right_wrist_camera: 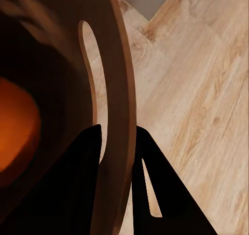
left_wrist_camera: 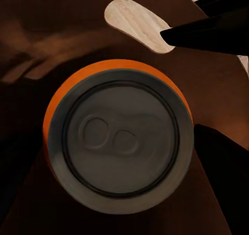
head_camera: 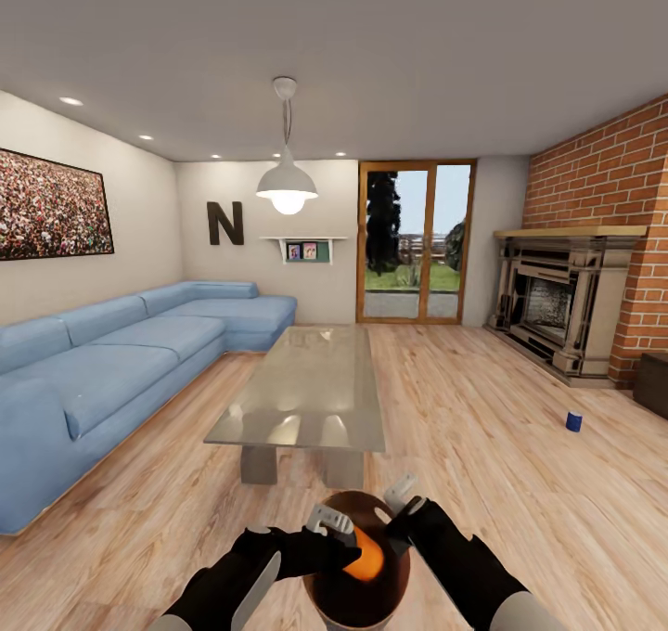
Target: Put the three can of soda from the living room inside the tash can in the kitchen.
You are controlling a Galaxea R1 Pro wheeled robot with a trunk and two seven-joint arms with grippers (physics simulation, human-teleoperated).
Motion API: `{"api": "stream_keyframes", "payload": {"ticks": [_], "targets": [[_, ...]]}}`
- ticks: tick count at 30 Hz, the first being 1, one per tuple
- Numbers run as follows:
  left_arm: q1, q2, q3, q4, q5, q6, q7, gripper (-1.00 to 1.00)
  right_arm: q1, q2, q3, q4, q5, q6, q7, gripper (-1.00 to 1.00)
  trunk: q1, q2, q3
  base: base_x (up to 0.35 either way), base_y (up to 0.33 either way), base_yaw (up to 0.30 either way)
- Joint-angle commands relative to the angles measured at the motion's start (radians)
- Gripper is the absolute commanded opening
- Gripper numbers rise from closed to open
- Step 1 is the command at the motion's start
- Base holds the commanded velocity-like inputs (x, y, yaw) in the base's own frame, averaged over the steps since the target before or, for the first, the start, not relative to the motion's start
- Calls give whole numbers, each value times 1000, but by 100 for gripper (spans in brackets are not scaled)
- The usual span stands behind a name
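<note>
Fingers of the left gripper (head_camera: 332, 531) squeeze the orange can (head_camera: 364, 554) inside the brown bin (head_camera: 327, 596); it looks light, hard and slick. Right gripper (head_camera: 401, 512) pinches the bin's rim. Blue can (head_camera: 574, 420) stands far right; grab its sides.

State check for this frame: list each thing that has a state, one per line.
orange can: inside the brown bin, gripped end-on
brown bin: held by its wall, near the floor
blue can: upright on the floor near the fireplace
left gripper: shut on the orange can
right gripper: clamped across the bin's wall at a slot
pendant lamp: lit
</note>
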Motion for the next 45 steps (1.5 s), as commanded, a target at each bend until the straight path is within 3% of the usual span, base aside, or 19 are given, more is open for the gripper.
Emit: {"api": "stream_keyframes", "payload": {"ticks": [1, 30, 45], "targets": [[0, 0, 0, 0, 0, 0, 0, -100, 0, -1, -1, -4, 1, 0, 7, -100, 0, 0, 0, 0, 0, 0], [-1, 3, 2, -2, 4, 0, 1, -100, 0, -28, -7, -45, 1, 1, 46, -100, 0, 0, 0, 0, 0, 0], [-2, 3, 2, -3, 4, 0, 1, -100, 1, -67, -6, -104, 0, 34, 85, -100, 0, 0, 0, 0, 0, 0]]}}
